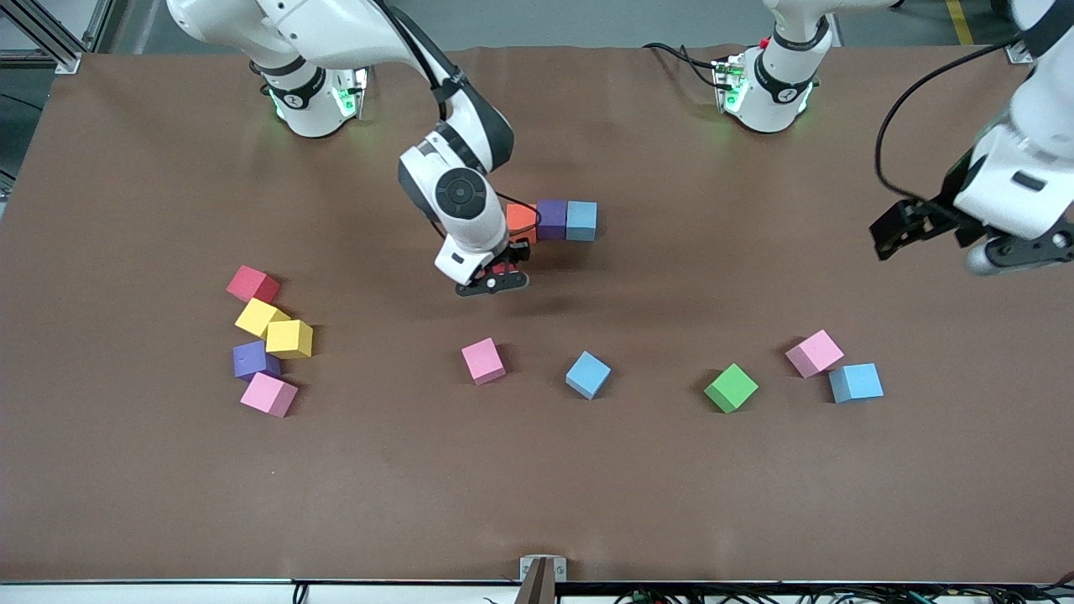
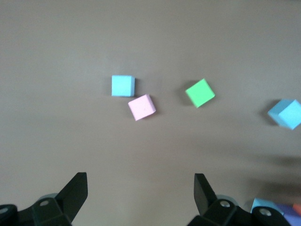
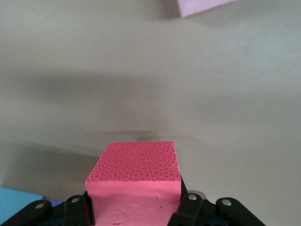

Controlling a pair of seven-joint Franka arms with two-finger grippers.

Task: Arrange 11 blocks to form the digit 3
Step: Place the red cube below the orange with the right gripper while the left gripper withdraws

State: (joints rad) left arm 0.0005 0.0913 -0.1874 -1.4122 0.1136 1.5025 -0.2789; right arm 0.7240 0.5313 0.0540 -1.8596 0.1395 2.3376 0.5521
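The right gripper (image 1: 497,277), just above the middle of the front view, is clamped on a red block (image 3: 136,176). It hangs low over the table (image 1: 537,470), just beside the orange block (image 1: 520,222) that starts a short row with a purple block (image 1: 551,219) and a blue block (image 1: 581,220).

The step in hand looks like setting the red cube against that row as the start of the figure's column. To do it well, lower it square to the row, edges parallel, touch it flush to the orange cube without shoving the row, and open only once it rests flat.

The right arm reaches down from the upper left of the front view, wrist bent steeply, fingers pointing at the table. The left gripper (image 1: 902,226) is moving at the right edge, jaws wide and empty, raised over bare table.

Loose cubes lie lower in the frame: a pink block (image 1: 482,361), another blue block (image 1: 587,374), a green block (image 1: 731,387), and a cluster at lower left.
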